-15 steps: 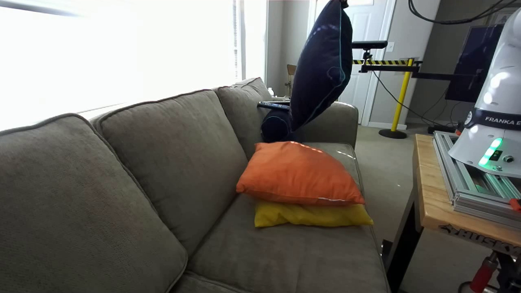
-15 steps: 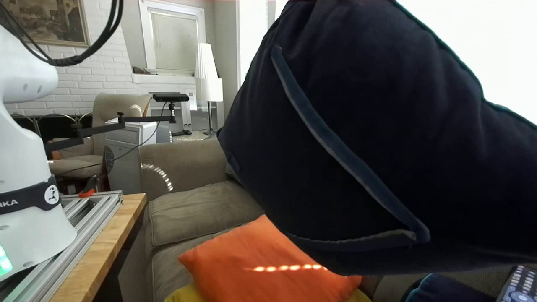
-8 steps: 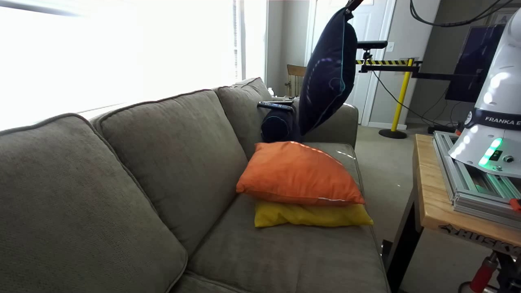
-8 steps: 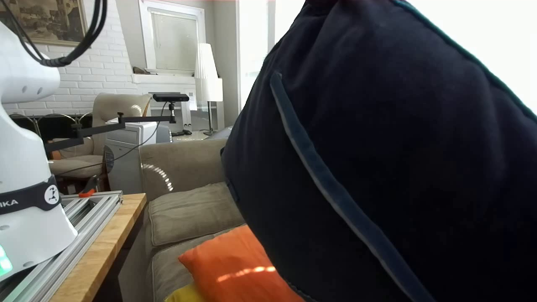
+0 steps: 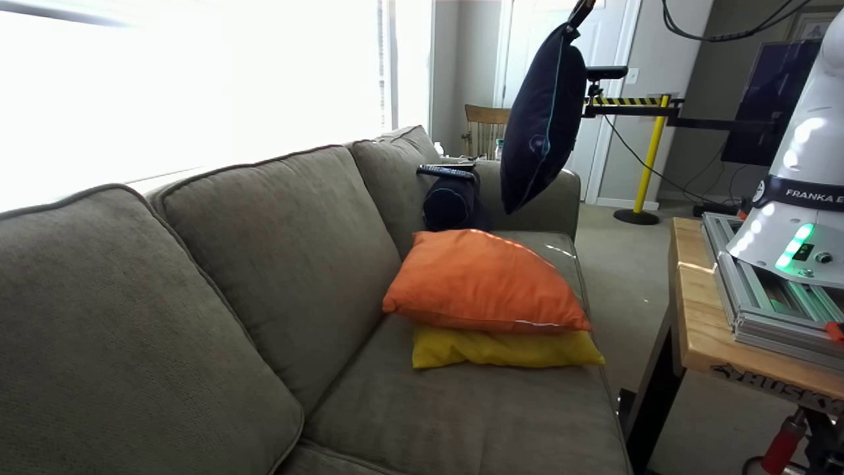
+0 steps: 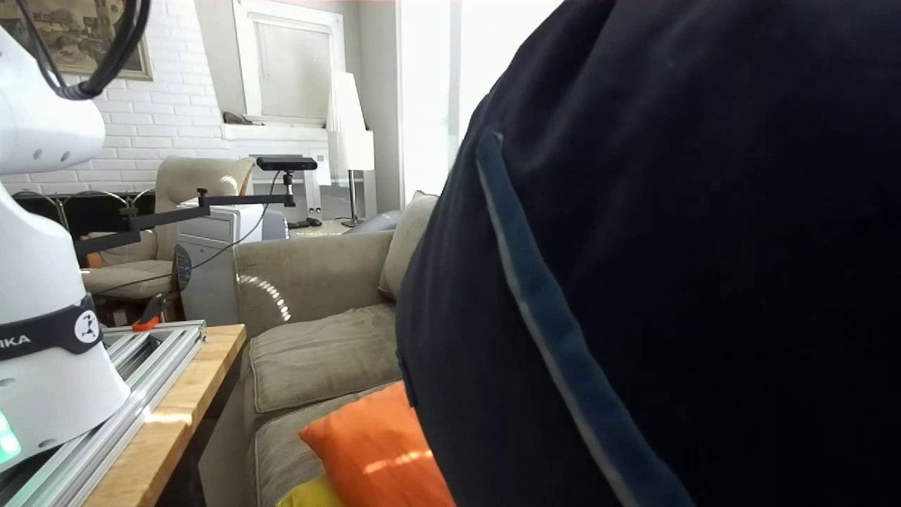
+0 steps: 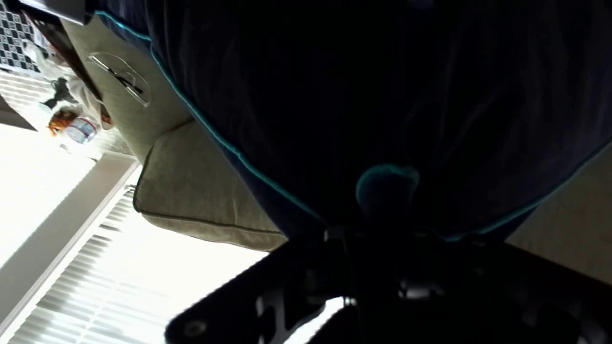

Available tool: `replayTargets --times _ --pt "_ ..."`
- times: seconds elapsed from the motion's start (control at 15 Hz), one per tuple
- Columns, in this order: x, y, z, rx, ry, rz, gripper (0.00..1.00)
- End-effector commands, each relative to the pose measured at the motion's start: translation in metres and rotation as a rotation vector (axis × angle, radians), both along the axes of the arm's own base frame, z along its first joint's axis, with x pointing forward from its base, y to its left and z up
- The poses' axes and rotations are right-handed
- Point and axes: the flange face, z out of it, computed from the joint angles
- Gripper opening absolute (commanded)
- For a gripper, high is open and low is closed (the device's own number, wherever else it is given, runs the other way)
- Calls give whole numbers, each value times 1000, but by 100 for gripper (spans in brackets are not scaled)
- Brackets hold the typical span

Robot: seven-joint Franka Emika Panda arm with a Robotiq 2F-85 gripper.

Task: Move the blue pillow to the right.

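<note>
Blue pillow (image 5: 542, 125): hung in the air from its top corner, toward the armrest (image 5: 560, 201) by the navy bolster (image 5: 447, 210); its lowest corner looked clear of the sofa (image 5: 475, 415), but whether inside or past the front edge could not be told.
Tool (image 7: 370, 235): clamped tight on that corner, a tuft of navy cloth with teal piping poking out.
Carry: likely the step in hand; setting down was not yet done.
Slip: the likeliest trouble — so little cloth seemed caught that a jerk could free the plump weight.
Remote (image 5: 447, 173): lay on the bolster near the armrest; a low swing could have swept it off.
Orange pillow (image 5: 484, 280): lay on the yellow pillow (image 5: 508, 351), reaching the sofa's front edge; lowering over it could have left the blue one on a slope, apt to slide to the floor (image 5: 613, 297).
Camera (image 5: 601, 72): appeared just beside the pillow in an exterior view, depth unclear — a wide turn might have knocked it.
Blocked sight: in an exterior view the blue pillow (image 6: 669, 246) hid much of the sofa, making height easy to misjudge.
</note>
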Motion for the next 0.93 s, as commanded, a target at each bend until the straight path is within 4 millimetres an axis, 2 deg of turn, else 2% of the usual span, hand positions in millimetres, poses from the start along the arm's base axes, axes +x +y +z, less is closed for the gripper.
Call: replayTargets --times 0.0,0.27,0.6,0.87 --pt "26 -15 -3 -62 25 -78 3" --pt "46 -19 -29 -70 81 -115 3" --pt "61 -33 -44 -101 141 -161 3" --pt "62 -44 -55 -117 188 -180 3"
